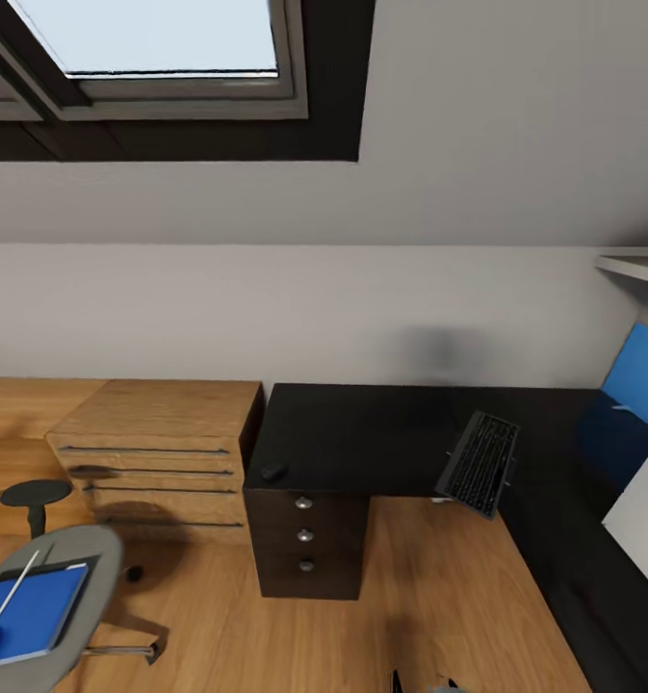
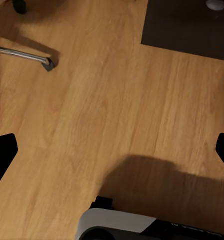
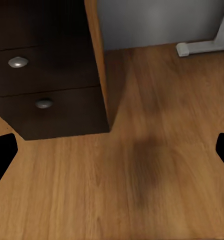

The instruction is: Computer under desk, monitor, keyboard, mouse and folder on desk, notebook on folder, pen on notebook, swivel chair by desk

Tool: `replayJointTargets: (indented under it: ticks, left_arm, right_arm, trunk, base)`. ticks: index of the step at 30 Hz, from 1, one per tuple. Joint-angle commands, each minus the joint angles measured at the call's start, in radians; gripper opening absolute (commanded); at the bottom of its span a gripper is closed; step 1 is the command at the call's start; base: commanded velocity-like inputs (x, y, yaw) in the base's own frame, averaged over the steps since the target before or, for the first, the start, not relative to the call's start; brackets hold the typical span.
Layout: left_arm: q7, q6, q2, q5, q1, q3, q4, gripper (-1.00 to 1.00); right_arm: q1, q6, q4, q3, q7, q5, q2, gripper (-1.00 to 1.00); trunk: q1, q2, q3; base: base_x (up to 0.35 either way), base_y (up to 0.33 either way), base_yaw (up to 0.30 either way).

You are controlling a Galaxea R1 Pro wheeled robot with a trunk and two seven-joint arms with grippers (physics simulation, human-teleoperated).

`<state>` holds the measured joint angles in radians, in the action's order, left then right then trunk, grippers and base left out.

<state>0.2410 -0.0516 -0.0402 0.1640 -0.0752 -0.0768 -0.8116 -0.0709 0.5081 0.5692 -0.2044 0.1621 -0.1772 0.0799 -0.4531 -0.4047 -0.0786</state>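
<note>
The desk (image 1: 362, 428) has a glossy black top and a black drawer unit (image 1: 306, 544). The keyboard (image 1: 479, 463) lies tilted at the top's inner edge, partly overhanging it. The mouse (image 1: 273, 472) rests near the front left corner. At lower left stands the swivel chair (image 1: 78, 568), and on its seat lies the blue folder (image 1: 27, 611) with a thin pale pen (image 1: 17, 584) across it. A pale grey slab (image 1: 643, 525), perhaps the monitor's back, cuts in at the right edge. My left gripper (image 2: 112, 152) hangs open over bare wood floor. My right gripper (image 3: 112, 152) is open too, near the drawer unit (image 3: 47, 90).
A light wooden drawer cabinet (image 1: 160, 452) adjoins the desk's left side, with the swivel chair's black armrest (image 1: 35, 495) before it. A blue panel (image 1: 641, 375) stands at the far right under a shelf (image 1: 636, 265). A chrome chair leg (image 2: 24, 54) and a white desk foot (image 3: 201, 47) lie low.
</note>
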Motion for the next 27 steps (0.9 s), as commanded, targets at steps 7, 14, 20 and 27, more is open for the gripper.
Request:
replayJointTargets:
  ticks: [7, 14, 20, 27]
  left_arm:
    - [0.006, -0.007, 0.001, 0.011, 0.0, -0.002, -0.056, 1.0]
    - [0.007, -0.008, 0.003, 0.012, 0.0, 0.001, -0.067, 1.0]
    - [0.009, -0.009, 0.006, 0.013, 0.0, 0.004, -0.086, 1.0]
    - [0.009, -0.009, 0.009, 0.015, -0.001, 0.005, -0.12, 1.0]
  right_arm:
    - [-0.001, 0.004, -0.001, 0.039, 0.007, -0.01, -0.003, 1.0]
    - [-0.001, 0.004, -0.002, 0.046, 0.006, -0.011, 0.0, 1.0]
    - [-0.004, 0.001, -0.002, 0.046, 0.006, -0.01, 0.001, 1.0]
    - [-0.18, -0.009, -0.031, 0.047, 0.028, -0.073, 0.001, 1.0]
  trunk:
    - [-0.028, -0.051, -0.022]
    - [-0.054, -0.1, -0.042]
    - [-0.077, -0.142, -0.06]
    - [-0.104, -0.191, -0.082]
  base:
    - [0.0, 0.0, -0.26]
    - [0.0, 0.0, -0.207]
    - [0.0, 0.0, -0.026]
    - [0.0, 0.0, -0.003]
